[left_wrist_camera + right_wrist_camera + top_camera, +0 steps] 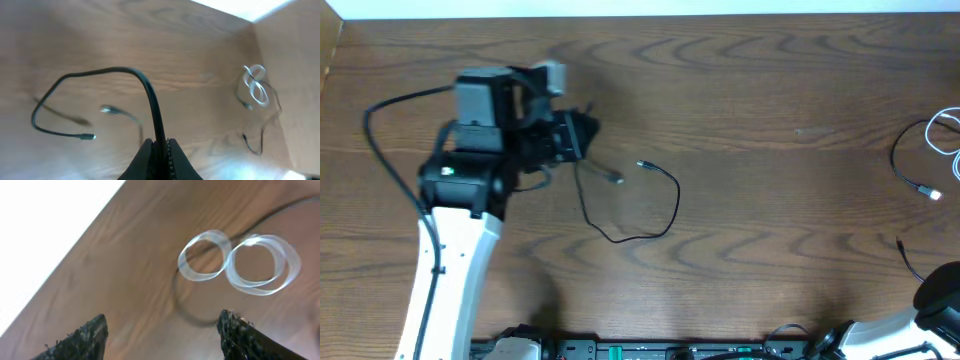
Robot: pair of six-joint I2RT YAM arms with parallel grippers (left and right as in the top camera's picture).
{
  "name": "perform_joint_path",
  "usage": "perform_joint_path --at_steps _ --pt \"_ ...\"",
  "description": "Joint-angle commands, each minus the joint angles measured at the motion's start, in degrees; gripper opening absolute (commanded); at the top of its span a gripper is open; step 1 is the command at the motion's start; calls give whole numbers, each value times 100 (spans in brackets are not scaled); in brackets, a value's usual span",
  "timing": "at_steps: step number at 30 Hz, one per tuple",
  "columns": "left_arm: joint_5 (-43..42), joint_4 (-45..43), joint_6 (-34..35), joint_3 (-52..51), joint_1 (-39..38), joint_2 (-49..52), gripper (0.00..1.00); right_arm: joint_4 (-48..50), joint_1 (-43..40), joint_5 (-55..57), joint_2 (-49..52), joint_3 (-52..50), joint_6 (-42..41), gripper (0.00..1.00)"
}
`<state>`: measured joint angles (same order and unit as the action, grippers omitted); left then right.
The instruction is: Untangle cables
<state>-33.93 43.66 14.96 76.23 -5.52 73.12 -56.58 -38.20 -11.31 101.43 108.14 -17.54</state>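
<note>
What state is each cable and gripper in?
black cable: gripped, free part in a loose loop, no knot visible.
white cable: lying in two loops, not held.
left gripper: shut on black cable.
right gripper: open, empty, above white cable.

Left arm (455, 260) reaches up from the near edge of the counter on the left side, white link leading into the dark wrist, which is angled toward the middle. The left gripper (159, 147) has its jaws pressed tight together, pinching the black cable (150, 95). Over at the near right corner, the right arm (920, 325) barely shows. The right gripper (162, 320) hangs above the counter, jaws spread wide, nothing between them.
</note>
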Motion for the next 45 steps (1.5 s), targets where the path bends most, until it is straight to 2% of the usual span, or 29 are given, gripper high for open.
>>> perform_joint_path --at_steps 1,6,8,9,11,13,20,26,31,39,43,45 --pt "-11 -632 52 50 -951 -15 8 -586 505 -922 -2 28 752 67" --pt "-72 -1497 267 50 -2048 -15 8 -1233 997 -922 -4 28 1244 70" --pt "52 -1661 262 50 -2455 -15 23 -1591 1263 -922 -2 28 1515 72" --pt "170 -1631 262 50 -2518 -15 37 -1720 1355 -922 -2 26 1596 73" --pt "483 -1429 264 50 -2542 -15 57 -1987 1561 -922 -2 26 1775 75" --pt "925 -1145 264 50 -2520 -15 66 -2190 1751 -922 -2 20 1875 76" --pt "2684 216 273 50 -2186 -15 67 -2697 2612 -988 -2 -195 1897 77" --pt "2951 901 315 50 -1596 -15 67 -2605 3569 -986 -2 -813 1893 77" --pt "2946 1143 317 50 -1080 -15 67 -1707 4376 -673 -2 -1648 1895 78" --pt "2837 1335 334 50 -874 -15 67 726 5287 584 -2 -3038 1895 79" --pt "2835 1390 334 50 -874 -15 67 1572 5508 798 -2 -3541 1893 71" --pt "2837 1414 332 50 -874 -15 67 1803 5565 796 -2 -3718 1893 58"
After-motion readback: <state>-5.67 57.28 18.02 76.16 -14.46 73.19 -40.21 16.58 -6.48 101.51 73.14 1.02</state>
